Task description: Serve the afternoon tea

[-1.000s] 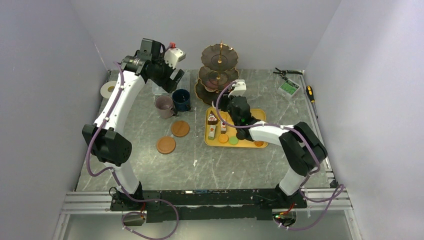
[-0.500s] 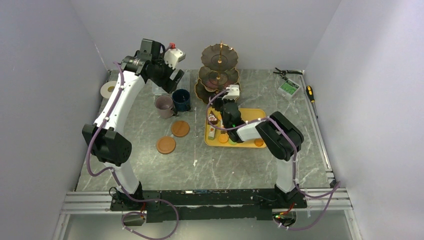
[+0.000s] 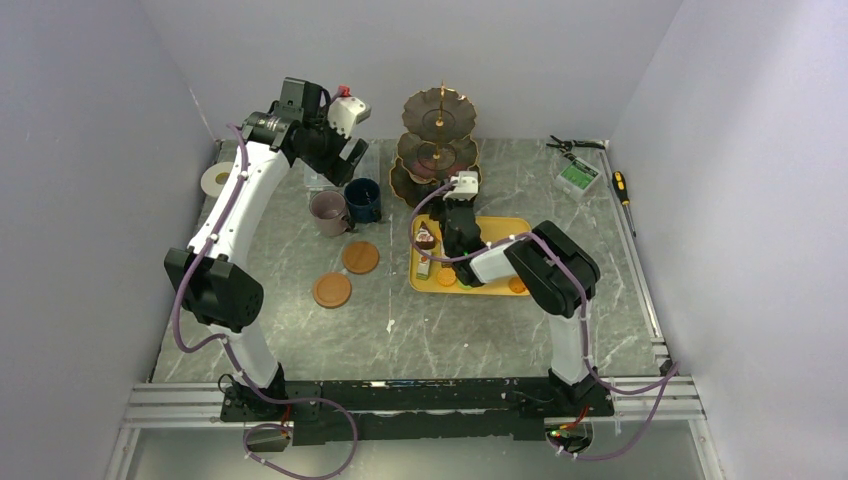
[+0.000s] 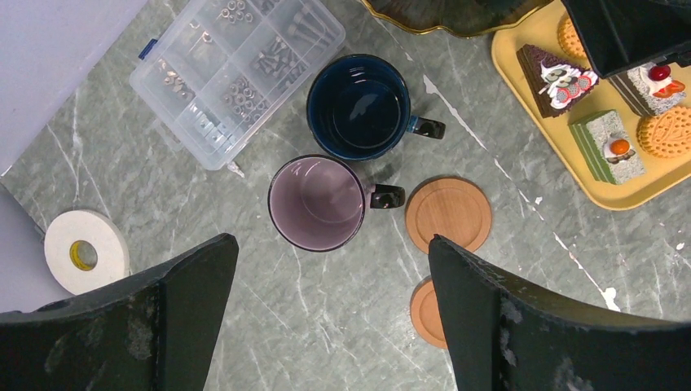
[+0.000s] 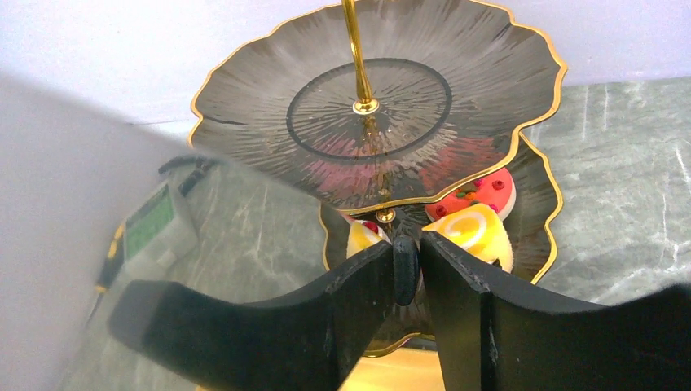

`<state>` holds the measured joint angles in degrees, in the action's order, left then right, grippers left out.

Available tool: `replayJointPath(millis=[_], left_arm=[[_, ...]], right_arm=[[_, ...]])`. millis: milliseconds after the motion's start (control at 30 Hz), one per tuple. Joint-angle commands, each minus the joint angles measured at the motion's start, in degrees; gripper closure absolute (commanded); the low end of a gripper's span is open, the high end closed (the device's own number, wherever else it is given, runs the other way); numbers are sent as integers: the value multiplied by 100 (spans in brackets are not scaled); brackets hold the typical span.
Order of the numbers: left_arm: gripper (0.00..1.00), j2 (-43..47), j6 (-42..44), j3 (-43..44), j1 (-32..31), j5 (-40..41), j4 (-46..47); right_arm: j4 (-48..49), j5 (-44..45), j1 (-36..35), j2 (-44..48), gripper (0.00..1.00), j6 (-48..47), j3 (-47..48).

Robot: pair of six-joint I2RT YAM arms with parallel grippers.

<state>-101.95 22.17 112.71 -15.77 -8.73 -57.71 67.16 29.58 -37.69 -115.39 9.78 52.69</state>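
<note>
The dark three-tier gold-trimmed stand (image 3: 440, 140) stands at the back; in the right wrist view (image 5: 367, 98) a lower tier holds a pink donut (image 5: 481, 191) and yellow roll slices (image 5: 473, 232). My right gripper (image 3: 448, 208) (image 5: 406, 252) hovers over the yellow tray (image 3: 500, 225), facing the stand, shut on a small dark disc (image 5: 405, 269). Cake slices (image 4: 558, 77) and orange biscuits (image 4: 664, 134) lie on the tray. My left gripper (image 3: 352, 160) (image 4: 332, 241) is open and empty, high above the mauve mug (image 4: 316, 202), the navy mug (image 4: 357, 106) and two brown coasters (image 4: 448, 215) (image 4: 425, 301).
A clear compartment box (image 4: 236, 73) lies behind the mugs and a white tape roll (image 4: 85, 251) at the far left. Pliers (image 3: 570, 145), a green device (image 3: 578, 176) and a screwdriver (image 3: 620, 187) lie at the back right. Walls close in on three sides.
My right arm has swung left, keeping its gripper over the tray's left part close to the stand. The left arm has not moved.
</note>
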Motion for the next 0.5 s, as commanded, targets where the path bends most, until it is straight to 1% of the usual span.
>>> replayJointPath(millis=[0,233,400,467], left_arm=[[7,132,-95,75,29,-64,104],[7,128,-116,106,26,-126,38],[7,87,-153,185,28,-154,-65],[7,81,-181,201,28,-150,-116]], right_arm=[[366,-200,-24,499,23,-38,-115],[120,-490,-179,1513,28,50,-973],[-532,-406,-412,2446,31,182,-1635],[-979,-329,-498,2835,31,224,-1904]])
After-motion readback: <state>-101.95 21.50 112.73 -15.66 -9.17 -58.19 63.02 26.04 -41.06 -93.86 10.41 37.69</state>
